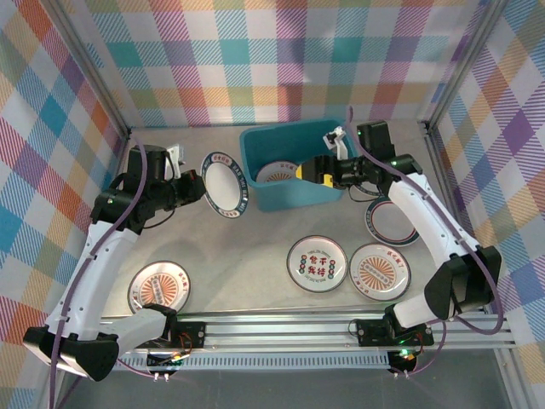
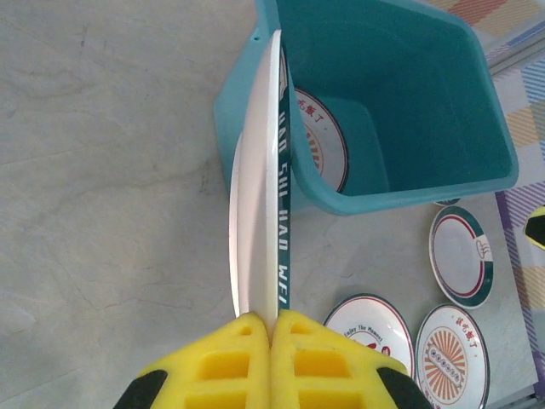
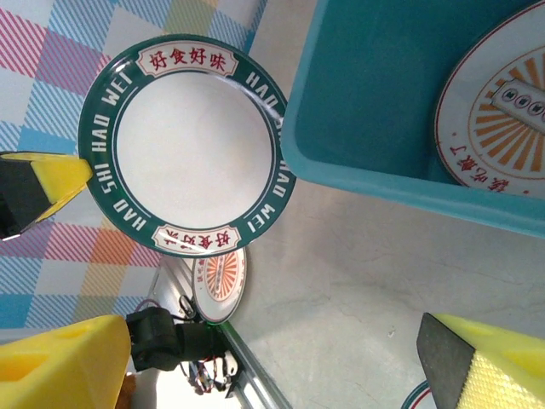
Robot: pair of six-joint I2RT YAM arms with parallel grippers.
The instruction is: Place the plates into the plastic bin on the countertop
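Note:
My left gripper point(image 1: 197, 189) point(image 2: 272, 328) is shut on the rim of a green-rimmed plate point(image 1: 226, 183) point(image 2: 274, 196) point(image 3: 192, 145). It holds the plate on edge, just left of the teal plastic bin point(image 1: 285, 198) point(image 2: 409, 94) point(image 3: 383, 102). An orange sunburst plate point(image 1: 277, 173) point(image 2: 321, 141) point(image 3: 502, 111) lies inside the bin. My right gripper point(image 1: 310, 170) point(image 3: 272, 366) hangs open over the bin's front right part, with nothing between its fingers. On the countertop point(image 1: 247, 256) lie an orange plate point(image 1: 159, 287), a red-green character plate point(image 1: 317, 264), another orange plate point(image 1: 380, 272) and a green-rimmed plate point(image 1: 392, 220).
Plaid walls close in the countertop on three sides. A metal rail point(image 1: 281, 328) with the arm bases runs along the near edge. My right arm point(image 1: 426, 213) reaches over the green-rimmed plate on the right.

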